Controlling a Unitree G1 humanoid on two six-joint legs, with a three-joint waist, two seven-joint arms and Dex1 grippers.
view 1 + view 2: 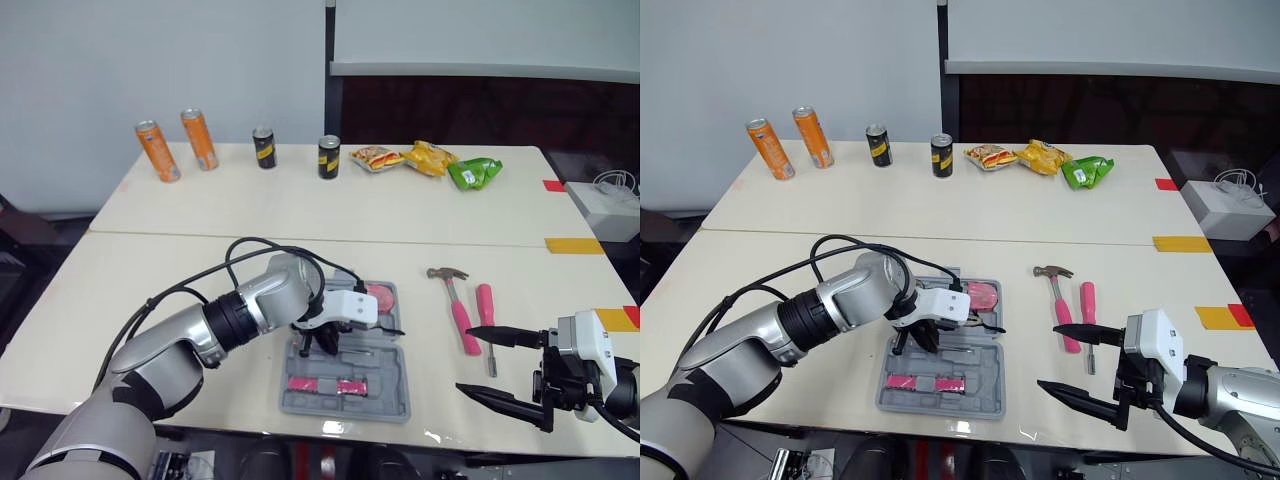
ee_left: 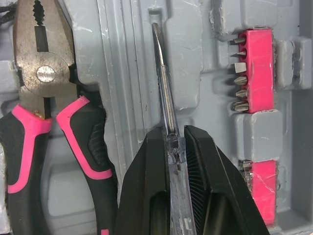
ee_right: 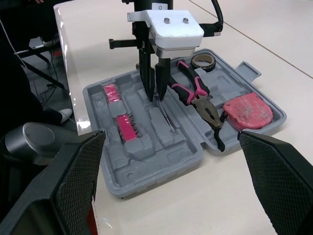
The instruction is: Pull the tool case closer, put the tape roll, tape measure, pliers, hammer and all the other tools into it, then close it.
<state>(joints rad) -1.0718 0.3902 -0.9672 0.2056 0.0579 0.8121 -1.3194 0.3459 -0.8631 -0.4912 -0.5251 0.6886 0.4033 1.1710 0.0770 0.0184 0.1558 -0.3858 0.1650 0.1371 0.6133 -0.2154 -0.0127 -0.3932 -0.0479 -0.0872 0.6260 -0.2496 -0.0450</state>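
Note:
The grey tool case lies open near the table's front edge. My left gripper reaches down into it, shut on the clear handle of a thin screwdriver whose shaft lies in a moulded slot. Pink-handled pliers, a tape roll and a pink tape measure rest inside the case. Pink bit holders sit in its other half. A pink-handled hammer and a pink screwdriver lie on the table right of the case. My right gripper hovers open at the front right, holding nothing.
Two orange cans and two dark cans stand along the far table, with snack bags beside them. A white box sits past the right edge. Yellow and red tape marks are on the right side.

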